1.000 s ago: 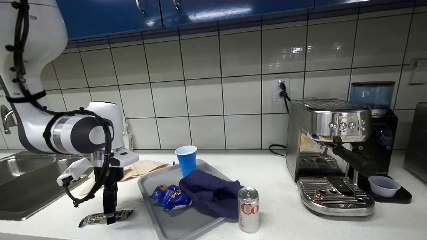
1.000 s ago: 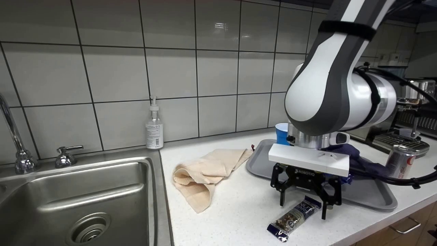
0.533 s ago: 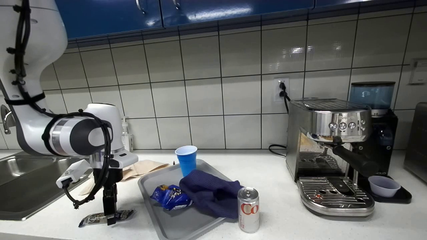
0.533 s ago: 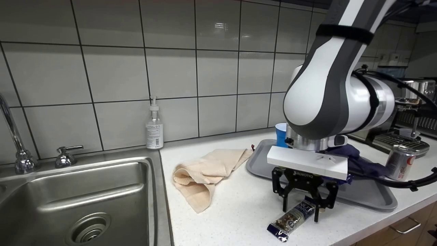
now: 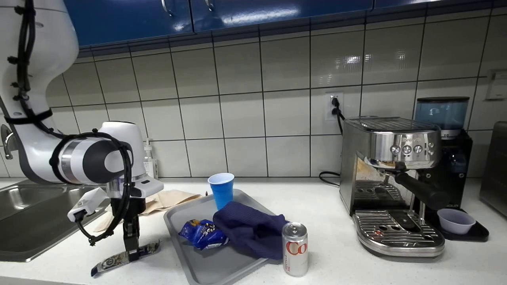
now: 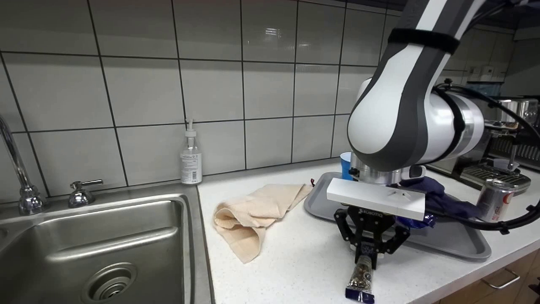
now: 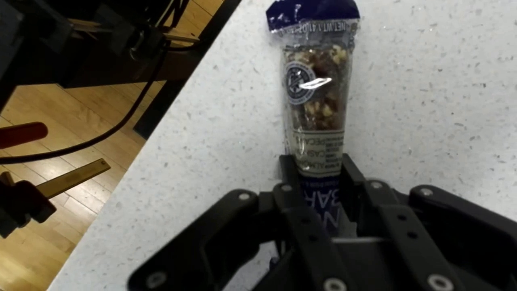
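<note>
From here I count one nut bar (image 5: 112, 262), at the lower left in an exterior view, gripped by two fingers (image 7: 352, 171) that stand narrow against its sides; whether it touches the worktop (image 5: 324, 221) anywhere I can't quite tell. At the lower centre, one grey tray (image 5: 218, 267) carries one blue cup (image 5: 222, 193), one blue packet (image 5: 204, 234) and one dark blue cloth (image 5: 249, 233); one drink can (image 5: 295, 249) stands just beside it. One peach cloth (image 6: 263, 211) lies mid-frame in an exterior view, near a steel sink (image 6: 200, 253) at the lower left. The worktop is white and speckled, with pale tiles (image 6: 211, 88) behind it and blue cabinets (image 5: 277, 14) along the top of the frame.
</note>
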